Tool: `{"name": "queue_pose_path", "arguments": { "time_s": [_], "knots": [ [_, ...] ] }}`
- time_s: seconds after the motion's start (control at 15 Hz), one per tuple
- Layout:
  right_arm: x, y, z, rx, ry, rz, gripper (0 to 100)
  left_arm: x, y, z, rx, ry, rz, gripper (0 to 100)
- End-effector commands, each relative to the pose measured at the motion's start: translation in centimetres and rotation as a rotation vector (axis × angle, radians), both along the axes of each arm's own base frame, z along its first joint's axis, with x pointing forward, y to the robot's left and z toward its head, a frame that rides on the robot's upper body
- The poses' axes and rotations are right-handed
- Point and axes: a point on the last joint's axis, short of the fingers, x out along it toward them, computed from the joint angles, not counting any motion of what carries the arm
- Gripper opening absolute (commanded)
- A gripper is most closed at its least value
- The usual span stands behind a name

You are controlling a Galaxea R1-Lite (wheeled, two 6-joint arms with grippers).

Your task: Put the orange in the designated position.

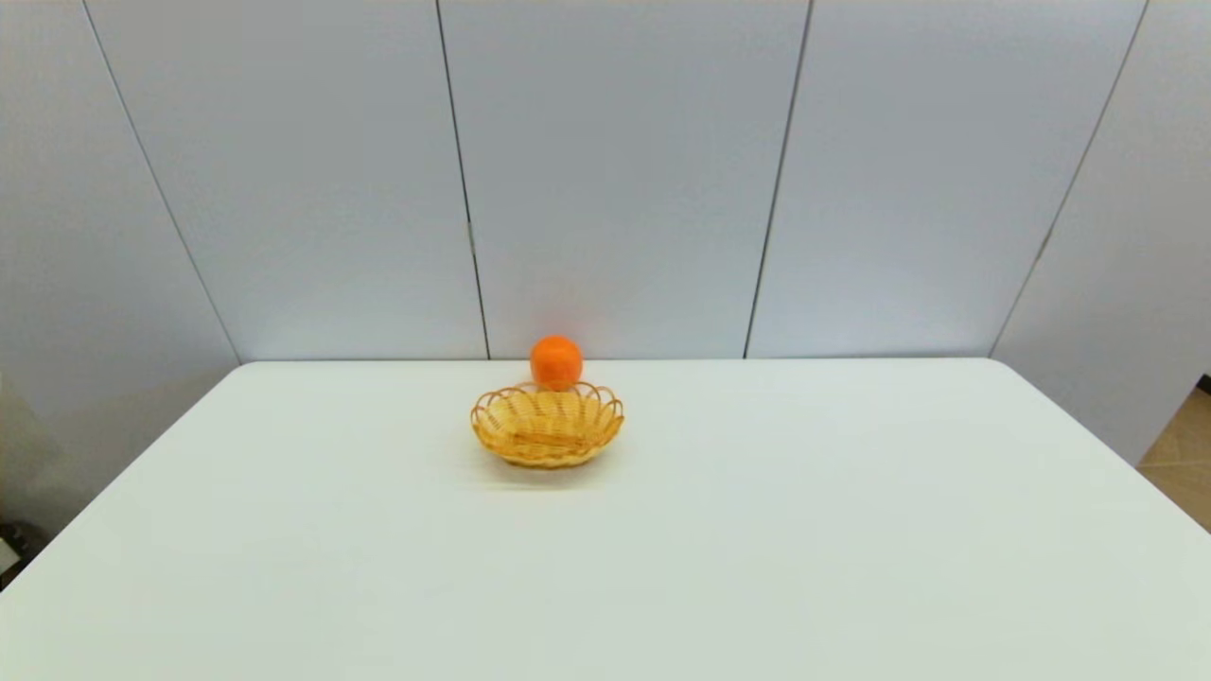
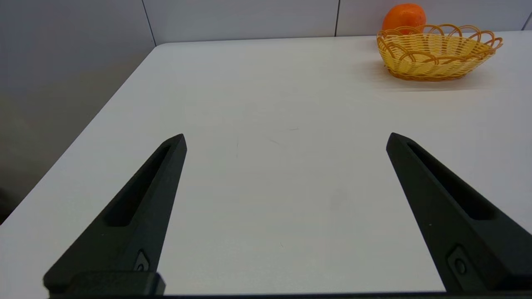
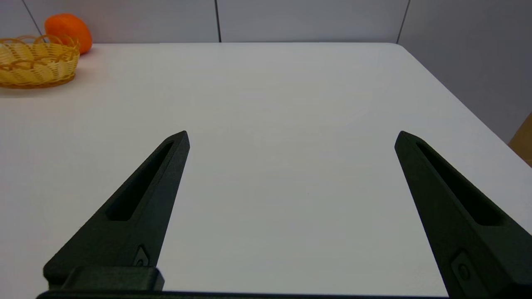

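The orange rests on the white table just behind the woven wicker basket, near the table's far edge at the middle. The left wrist view shows the orange behind the basket, and so does the right wrist view, with the orange beyond the basket. The basket holds nothing. Both arms are parked near the table's front and do not appear in the head view. My left gripper is open over bare table. My right gripper is open too, far from the fruit.
The white table ends close behind the orange, where grey wall panels rise. Its right edge drops to a tan floor.
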Motion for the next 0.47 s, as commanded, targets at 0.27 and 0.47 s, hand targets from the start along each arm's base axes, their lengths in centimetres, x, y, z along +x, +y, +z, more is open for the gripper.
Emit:
{"name": "queue_pose_path", "arguments": {
  "time_s": [0.27, 0.47],
  "knots": [
    [0.00, 0.00, 0.00, -0.007, 0.000, -0.001, 100, 0.01, 0.00, 0.00, 0.001, 0.001, 0.000, 100],
    [0.01, 0.00, 0.00, -0.007, 0.001, -0.001, 100, 0.01, 0.00, 0.00, 0.001, 0.001, 0.000, 100]
  ]
}}
